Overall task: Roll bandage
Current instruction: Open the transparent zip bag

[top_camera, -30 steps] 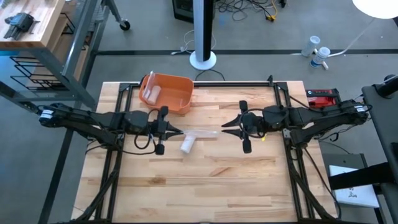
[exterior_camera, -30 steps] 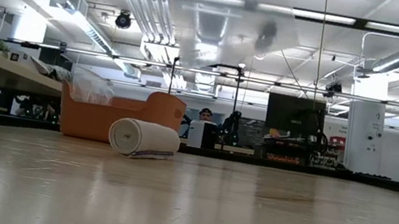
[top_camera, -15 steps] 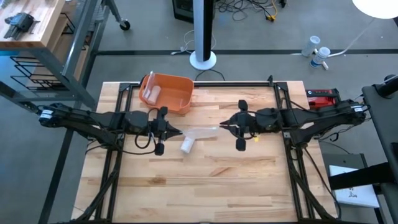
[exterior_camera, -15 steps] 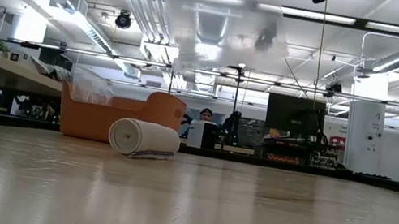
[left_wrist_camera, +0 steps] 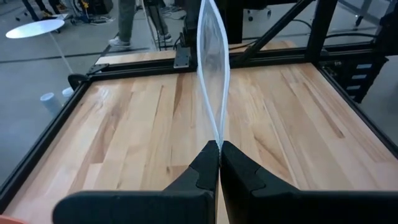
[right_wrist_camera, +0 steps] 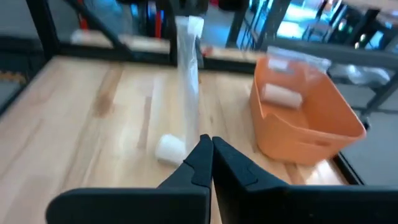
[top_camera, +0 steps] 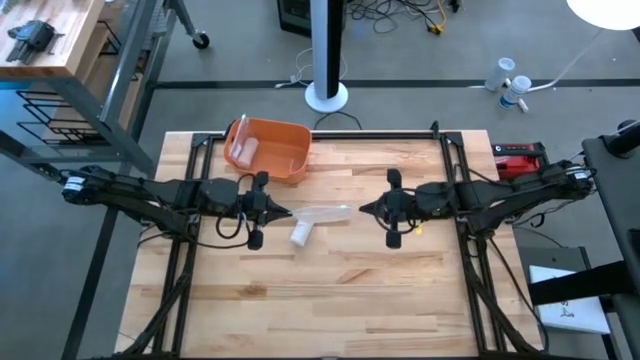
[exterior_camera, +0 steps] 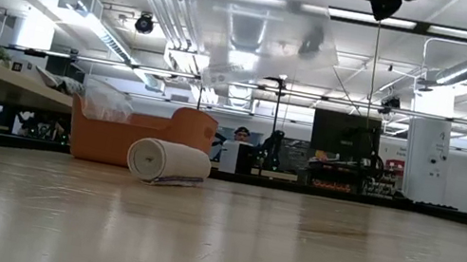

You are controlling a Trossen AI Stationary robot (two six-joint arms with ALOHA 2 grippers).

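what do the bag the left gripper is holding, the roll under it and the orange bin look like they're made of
Bag: thin clear plastic film, glossy; the table shows through it. Roll: white woven fabric, matte, layers visible at its end, probably elastic bandage. Bin: smooth orange moulded plastic, likely rigid. The left gripper pinches the bag's edge.

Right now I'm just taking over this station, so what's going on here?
The left gripper has its jaws shut on a clear plastic bag, holding it up above the wooden table. The right gripper hangs near the bag's other end, jaws closed and empty. A rolled bandage lies on the table below the bag. An orange bin at the far edge holds another roll.
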